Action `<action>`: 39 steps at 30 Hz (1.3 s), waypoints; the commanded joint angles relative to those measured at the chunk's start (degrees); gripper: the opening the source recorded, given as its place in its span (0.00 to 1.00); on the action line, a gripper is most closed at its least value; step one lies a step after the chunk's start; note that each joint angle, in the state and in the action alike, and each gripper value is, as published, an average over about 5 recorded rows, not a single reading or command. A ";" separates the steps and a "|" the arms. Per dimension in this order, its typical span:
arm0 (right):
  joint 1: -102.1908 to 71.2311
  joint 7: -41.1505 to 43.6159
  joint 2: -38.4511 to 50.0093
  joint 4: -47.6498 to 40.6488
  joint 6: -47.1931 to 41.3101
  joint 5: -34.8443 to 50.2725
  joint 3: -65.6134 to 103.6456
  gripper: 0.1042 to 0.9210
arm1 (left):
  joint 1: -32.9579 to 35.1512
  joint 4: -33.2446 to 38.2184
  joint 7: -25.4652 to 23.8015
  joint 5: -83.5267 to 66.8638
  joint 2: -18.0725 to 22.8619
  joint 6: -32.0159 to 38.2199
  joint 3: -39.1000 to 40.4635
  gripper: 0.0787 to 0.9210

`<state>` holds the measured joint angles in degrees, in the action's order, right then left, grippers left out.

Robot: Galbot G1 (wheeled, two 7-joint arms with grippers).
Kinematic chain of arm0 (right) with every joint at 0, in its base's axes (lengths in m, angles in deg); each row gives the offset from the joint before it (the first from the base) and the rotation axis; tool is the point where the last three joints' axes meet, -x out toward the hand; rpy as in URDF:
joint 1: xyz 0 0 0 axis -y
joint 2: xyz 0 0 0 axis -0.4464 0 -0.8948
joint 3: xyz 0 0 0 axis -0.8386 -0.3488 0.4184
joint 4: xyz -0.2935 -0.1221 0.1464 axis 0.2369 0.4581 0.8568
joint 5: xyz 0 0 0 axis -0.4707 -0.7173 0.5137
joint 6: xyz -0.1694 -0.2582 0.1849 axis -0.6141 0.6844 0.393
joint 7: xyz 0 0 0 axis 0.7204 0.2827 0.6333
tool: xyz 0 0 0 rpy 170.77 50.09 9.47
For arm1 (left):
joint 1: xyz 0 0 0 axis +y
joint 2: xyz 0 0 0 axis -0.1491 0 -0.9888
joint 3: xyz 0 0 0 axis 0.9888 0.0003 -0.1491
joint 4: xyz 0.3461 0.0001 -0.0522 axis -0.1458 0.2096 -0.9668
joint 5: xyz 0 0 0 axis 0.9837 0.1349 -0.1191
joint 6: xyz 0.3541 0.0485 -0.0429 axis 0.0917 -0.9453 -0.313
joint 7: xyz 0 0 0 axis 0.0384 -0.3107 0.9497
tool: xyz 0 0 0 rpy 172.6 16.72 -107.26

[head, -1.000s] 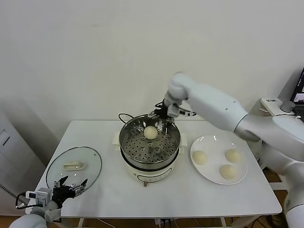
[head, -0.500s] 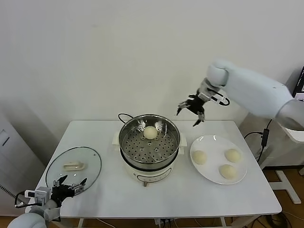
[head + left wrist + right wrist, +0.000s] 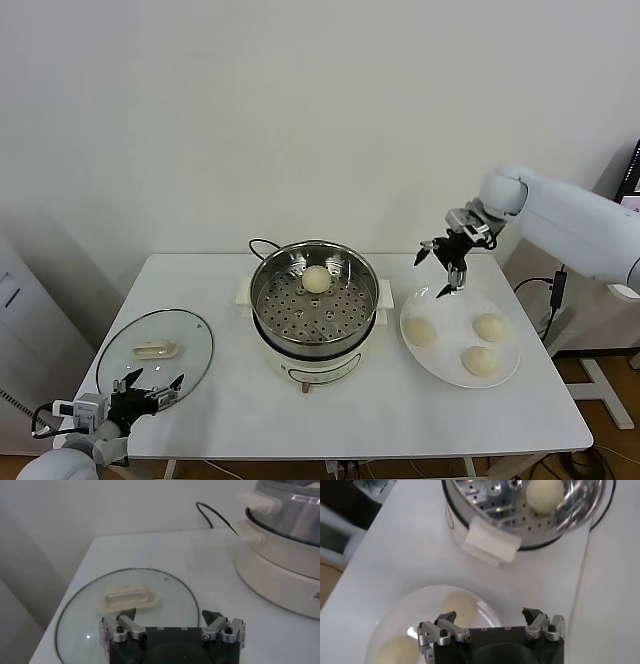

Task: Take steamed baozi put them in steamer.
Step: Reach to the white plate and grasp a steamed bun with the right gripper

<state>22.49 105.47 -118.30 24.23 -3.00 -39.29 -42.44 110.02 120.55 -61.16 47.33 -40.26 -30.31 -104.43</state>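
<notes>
One steamed baozi sits in the steamer at 12 o'clock on its floor; three remain on the plate. The right gripper hovers released, empty, above the plate's 11 o'clock rim. The left gripper idles spread beside the glass lid.

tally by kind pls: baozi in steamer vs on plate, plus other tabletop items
Baozi in the steamer: 1
Baozi on the plate: 3
Steamer: 1
Plate: 1
Glass lid: 1
Total: 7 (4 baozi, 3 other items)
Right gripper is open above the plate; left gripper is open by the lid.
</notes>
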 commanded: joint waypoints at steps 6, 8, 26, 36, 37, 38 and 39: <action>-13.33 -1.64 -0.79 -4.74 -4.53 -4.95 7.40 0.88 | 0.39 -0.16 0.01 0.01 0.05 0.01 -0.14 0.88; -14.69 -1.79 -1.38 -6.10 -4.34 -6.10 8.66 0.88 | 0.45 -0.18 0.02 0.03 0.05 0.00 -0.12 0.88; -19.82 -4.11 -4.91 -11.59 -3.86 -9.92 15.09 0.83 | 0.88 -0.44 0.03 0.14 0.06 0.22 -0.13 0.88; -20.87 -5.43 -5.45 -11.95 -3.82 -9.95 16.89 0.62 | 1.03 -0.13 0.05 0.17 0.25 0.20 -0.15 0.88; -20.92 -5.51 -5.44 -11.93 -3.82 -9.84 17.02 0.59 | 1.06 -0.06 0.05 0.17 0.26 0.19 -0.16 0.88; -20.91 -5.52 -5.39 -11.89 -3.81 -9.71 17.10 0.56 | 1.10 0.02 0.06 0.17 0.29 0.18 -0.18 0.88; -20.87 -5.50 -5.32 -11.83 -3.79 -9.60 17.13 0.54 | 1.15 0.09 0.07 0.17 0.30 0.18 -0.21 0.88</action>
<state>2.64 100.80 -123.25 13.11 -6.72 -48.64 -26.74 111.06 120.44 -61.11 47.47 -40.01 -30.09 -104.57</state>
